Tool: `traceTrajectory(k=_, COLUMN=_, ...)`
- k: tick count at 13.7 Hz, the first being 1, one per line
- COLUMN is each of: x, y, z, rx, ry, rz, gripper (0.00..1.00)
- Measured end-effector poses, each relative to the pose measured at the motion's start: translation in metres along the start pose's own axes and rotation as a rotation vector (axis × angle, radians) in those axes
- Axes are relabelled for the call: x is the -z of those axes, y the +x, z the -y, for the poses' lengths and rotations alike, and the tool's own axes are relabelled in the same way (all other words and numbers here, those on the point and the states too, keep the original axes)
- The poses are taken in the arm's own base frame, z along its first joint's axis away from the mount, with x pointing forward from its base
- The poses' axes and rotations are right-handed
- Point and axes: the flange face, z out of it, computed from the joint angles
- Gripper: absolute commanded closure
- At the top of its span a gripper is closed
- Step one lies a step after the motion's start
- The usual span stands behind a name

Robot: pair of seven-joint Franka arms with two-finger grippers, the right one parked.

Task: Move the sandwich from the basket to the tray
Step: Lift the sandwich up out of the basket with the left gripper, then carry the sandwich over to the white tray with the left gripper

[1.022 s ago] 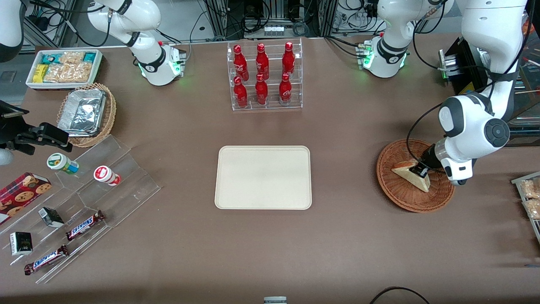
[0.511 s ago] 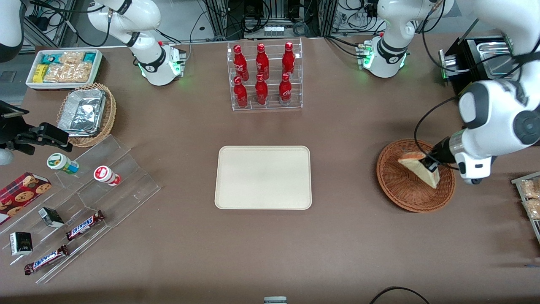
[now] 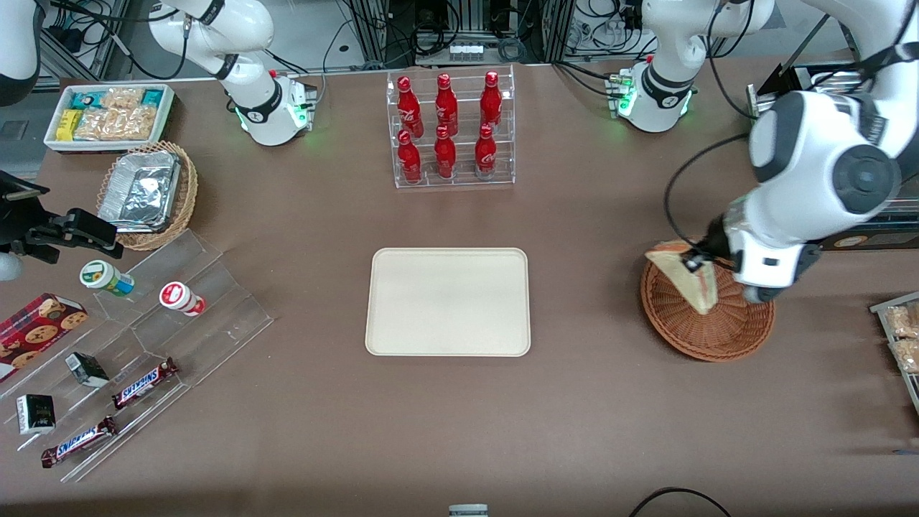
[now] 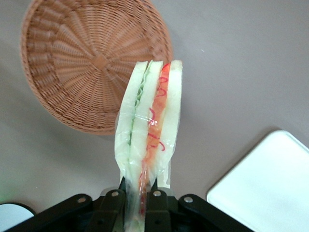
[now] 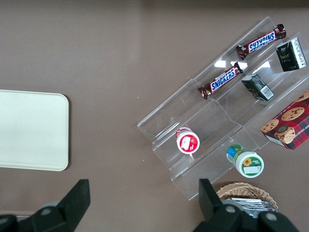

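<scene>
Brown and matte, the table (image 3: 610,402) fills the front view. At upper centre stands a clear acrylic rack of red bottles (image 3: 450,129); in the middle of the frame lies the flat cream-beige rectangular tray (image 3: 448,301), bare. Down the left edge sit a white bin of snack packets (image 3: 108,115), a light wicker basket with a foil tray (image 3: 147,192) and clear stepped shelves holding chocolate bars (image 3: 143,383). At the right, the round reddish-brown woven wicker basket (image 3: 718,334) lies on the table, with the white working arm over its upper edge. The gripper (image 3: 695,261) hangs above the basket's rim nearest the tray, its jaws clenched on the small triangular white-bread sandwich (image 3: 689,286), which is lifted clear and tilted point downward.

From the left wrist, the sandwich (image 4: 149,125) stands between the black jaws of the gripper (image 4: 137,200), pinched at its wrapped end, red and green filling showing. The basket (image 4: 91,58) lies below it, and a corner of the tray (image 4: 270,188) shows nearby.
</scene>
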Motion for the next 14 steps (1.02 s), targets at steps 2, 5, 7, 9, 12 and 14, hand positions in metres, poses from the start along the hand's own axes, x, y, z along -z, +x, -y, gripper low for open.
traceTrajectory(k=2, x=0.005, y=-0.025, z=-0.025, rx=-0.049, ry=-0.004, rz=-0.014, gripper=0.94)
traceTrajectory(k=5, x=0.006, y=-0.063, z=-0.068, rx=-0.141, ry=-0.007, rz=-0.029, gripper=0.94)
traceTrajectory(k=7, x=-0.008, y=-0.093, z=-0.108, rx=-0.194, ry=0.005, rz=-0.029, gripper=0.94)
traceTrajectory(k=9, x=-0.027, y=-0.112, z=-0.140, rx=-0.232, ry=0.016, rz=-0.026, gripper=0.94)
traceTrajectory(k=12, x=-0.062, y=-0.132, z=-0.184, rx=-0.294, ry=0.015, rz=-0.035, gripper=0.94)
traceTrajectory(k=14, x=-0.093, y=-0.149, z=-0.210, rx=-0.347, ry=0.029, rz=-0.063, gripper=0.93)
